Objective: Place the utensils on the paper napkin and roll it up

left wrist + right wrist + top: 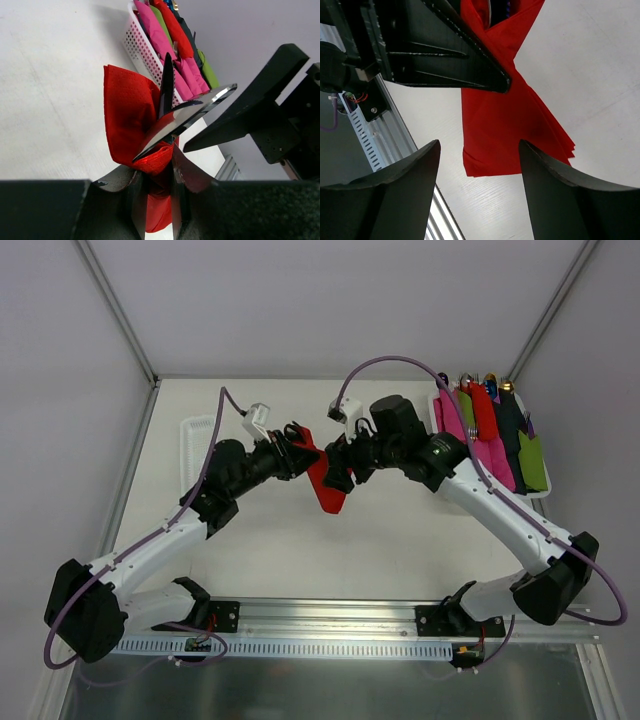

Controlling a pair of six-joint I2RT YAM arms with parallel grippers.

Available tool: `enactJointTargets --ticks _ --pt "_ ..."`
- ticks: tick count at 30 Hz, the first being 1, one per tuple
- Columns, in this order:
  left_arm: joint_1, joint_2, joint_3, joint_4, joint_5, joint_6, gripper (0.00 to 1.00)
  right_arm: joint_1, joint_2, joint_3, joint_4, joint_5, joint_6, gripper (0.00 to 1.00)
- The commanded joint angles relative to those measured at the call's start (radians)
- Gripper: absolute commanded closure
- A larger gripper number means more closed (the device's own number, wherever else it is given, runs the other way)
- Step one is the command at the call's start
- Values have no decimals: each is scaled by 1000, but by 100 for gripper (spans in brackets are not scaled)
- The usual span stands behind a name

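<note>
Bolted along the bottom edge of the overhead view, both arms reach inward over the table. At centre frame the left gripper is clamped on the paper napkin, which is bunched between its fingers, with the utensils sticking out of the folds. Facing it, the right gripper has its jaws apart, and the napkin's loose end hangs just beyond them. Farther back, a white basket at upper right holds pink, red, green and dark rolled bundles. A white tray lies at upper left.
</note>
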Motion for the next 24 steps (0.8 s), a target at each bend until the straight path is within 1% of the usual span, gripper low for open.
enactJointTargets --ticks 1,6,13,20,24 --pt "-17 -2 62 81 13 -41 100 11 4 20 33 27 -19 33" --pt "-18 3 59 117 30 -58 100 19 15 9 42 18 -18 32" --pt "-20 1 33 212 64 -109 100 17 33 14 44 -17 -10 32" --pt "-21 1 23 253 79 -126 100 16 33 3 51 -42 -7 32" --pt "-20 1 15 285 93 -135 100 16 33 3 51 -62 1 35"
